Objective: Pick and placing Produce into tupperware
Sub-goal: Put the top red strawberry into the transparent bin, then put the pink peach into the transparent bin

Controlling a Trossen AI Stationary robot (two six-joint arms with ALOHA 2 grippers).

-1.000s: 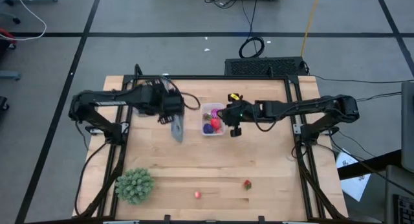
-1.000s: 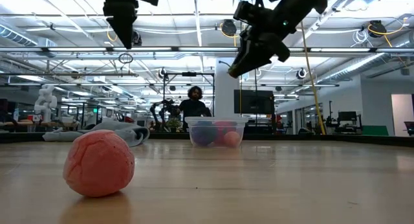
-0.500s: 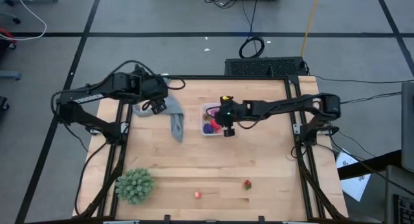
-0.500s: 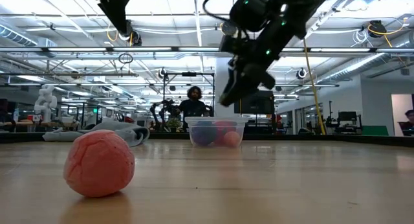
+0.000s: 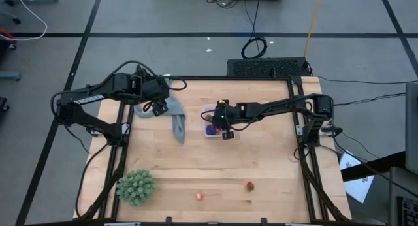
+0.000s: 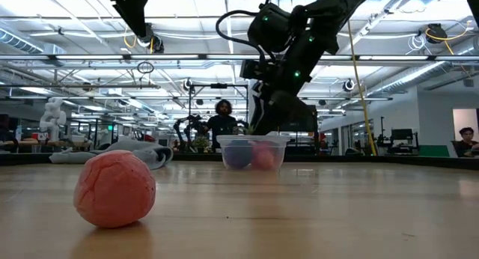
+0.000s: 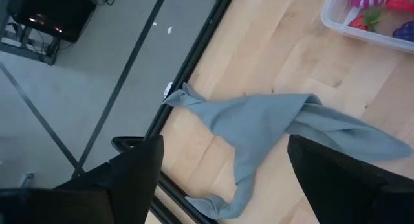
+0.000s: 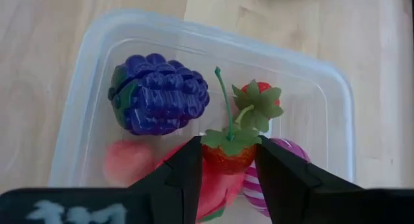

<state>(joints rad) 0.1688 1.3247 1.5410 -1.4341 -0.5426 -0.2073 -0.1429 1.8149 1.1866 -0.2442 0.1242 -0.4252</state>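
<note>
The clear tupperware (image 8: 84, 75) stands on the table's far middle (image 5: 208, 110) and shows in the low view (image 6: 251, 153). In it lie a dark blue-purple fruit (image 8: 158, 93), a red berry with a green cap (image 8: 259, 98), a magenta striped fruit (image 8: 278, 179) and a red-pink one (image 8: 126, 160). My right gripper (image 8: 226, 166) hangs over the container (image 5: 226, 129), shut on a small red berry. My left gripper (image 7: 223, 185) is open, above the grey cloth (image 7: 272, 127) at the far left (image 5: 157, 107). Two more small fruits (image 5: 199, 196) (image 5: 249, 185) lie near the table's near edge. My right gripper pinches a small red berry (image 8: 225, 158) between its two fingers (image 8: 184, 172), one on each side of the fruit's body. The fingers come from above, pointing down. The berry's green cap and stem (image 8: 226, 130) face up toward the wrist, and it sits over the fruits in the container.
A large green spiky ball (image 5: 136, 187) sits at the near left corner. The grey cloth (image 5: 176, 121) lies left of the tupperware. In the low view a pink fruit (image 6: 114, 188) lies close to the camera. People stand in the room beyond the table.
My right gripper has moved toward the table's left and come down over the tupperware, carrying the berry. My left gripper drew back toward the table's left edge, away from the container, then stayed still. The cloth and the loose fruits have not moved.
</note>
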